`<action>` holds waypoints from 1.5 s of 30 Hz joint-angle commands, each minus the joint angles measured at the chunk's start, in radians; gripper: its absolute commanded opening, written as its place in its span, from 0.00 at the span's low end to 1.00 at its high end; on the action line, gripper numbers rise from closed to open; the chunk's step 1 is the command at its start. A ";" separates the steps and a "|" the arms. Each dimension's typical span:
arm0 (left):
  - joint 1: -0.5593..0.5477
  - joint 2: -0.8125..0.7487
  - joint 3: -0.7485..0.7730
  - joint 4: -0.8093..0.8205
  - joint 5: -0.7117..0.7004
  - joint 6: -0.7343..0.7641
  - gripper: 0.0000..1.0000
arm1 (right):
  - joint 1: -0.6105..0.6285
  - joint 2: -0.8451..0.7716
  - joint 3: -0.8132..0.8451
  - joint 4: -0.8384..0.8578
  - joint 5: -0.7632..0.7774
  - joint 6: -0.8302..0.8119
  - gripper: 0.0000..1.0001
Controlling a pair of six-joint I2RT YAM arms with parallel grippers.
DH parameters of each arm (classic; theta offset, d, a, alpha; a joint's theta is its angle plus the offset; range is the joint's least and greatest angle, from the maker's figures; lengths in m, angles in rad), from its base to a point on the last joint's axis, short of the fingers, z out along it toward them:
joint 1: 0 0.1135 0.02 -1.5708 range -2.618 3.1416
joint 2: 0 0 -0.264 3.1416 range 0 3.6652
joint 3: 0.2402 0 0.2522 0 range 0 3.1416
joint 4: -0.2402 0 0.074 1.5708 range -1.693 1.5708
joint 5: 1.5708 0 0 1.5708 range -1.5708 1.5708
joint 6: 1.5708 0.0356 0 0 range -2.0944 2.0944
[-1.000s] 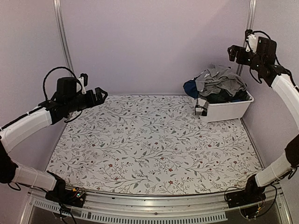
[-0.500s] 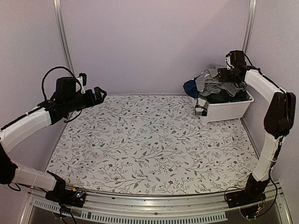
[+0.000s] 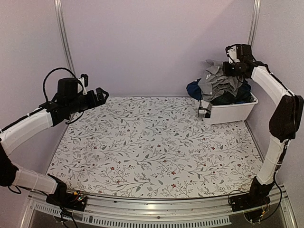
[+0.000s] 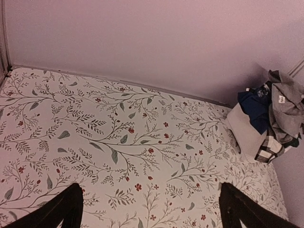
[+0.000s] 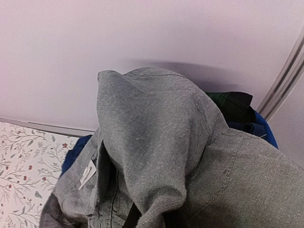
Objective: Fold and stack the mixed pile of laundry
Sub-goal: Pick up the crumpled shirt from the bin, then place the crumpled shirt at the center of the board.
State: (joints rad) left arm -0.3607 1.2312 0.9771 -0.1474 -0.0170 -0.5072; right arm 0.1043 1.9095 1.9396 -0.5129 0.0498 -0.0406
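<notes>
The mixed laundry pile fills a white bin at the back right. A grey garment lies on top, with a navy one at its left. My right gripper is at the pile's top, shut on the grey garment, whose fold rises to it. In the right wrist view the grey garment covers my fingers; navy cloth and dark green plaid show behind. My left gripper hovers open above the table's far left, holding nothing; its fingers frame bare cloth.
The floral table cloth covers the whole table. The bin stands against the back wall and a metal post in the right corner. Another post rises at the back left.
My right arm came down from high at the right to the pile, closed on the grey garment, and has raised its fold slightly. The left arm has not moved.
</notes>
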 commanded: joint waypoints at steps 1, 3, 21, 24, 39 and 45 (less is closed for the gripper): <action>-0.009 0.004 0.025 0.037 -0.011 -0.012 1.00 | 0.063 -0.134 0.023 0.067 -0.221 0.007 0.00; -0.010 0.002 0.025 0.042 -0.014 -0.016 1.00 | 0.089 -0.158 0.025 0.085 -0.281 0.008 0.00; 0.064 -0.160 -0.026 0.029 -0.185 -0.162 1.00 | 0.582 -0.039 0.366 0.218 -0.626 0.086 0.00; 0.130 -0.218 -0.067 0.037 -0.163 -0.207 1.00 | 0.638 0.025 0.433 0.294 -0.700 0.128 0.00; 0.205 -0.231 -0.101 0.002 -0.017 -0.124 1.00 | 0.437 -0.022 -0.635 1.100 -0.901 0.728 0.99; 0.123 -0.102 -0.080 -0.016 0.053 -0.057 0.99 | 0.420 -0.167 -0.753 0.749 -0.608 0.513 0.99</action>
State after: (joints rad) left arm -0.1806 1.0641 0.8833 -0.1417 -0.0383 -0.6319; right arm 0.5003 1.8999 1.1534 0.3859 -0.7547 0.5884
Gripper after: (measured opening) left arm 0.996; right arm 0.989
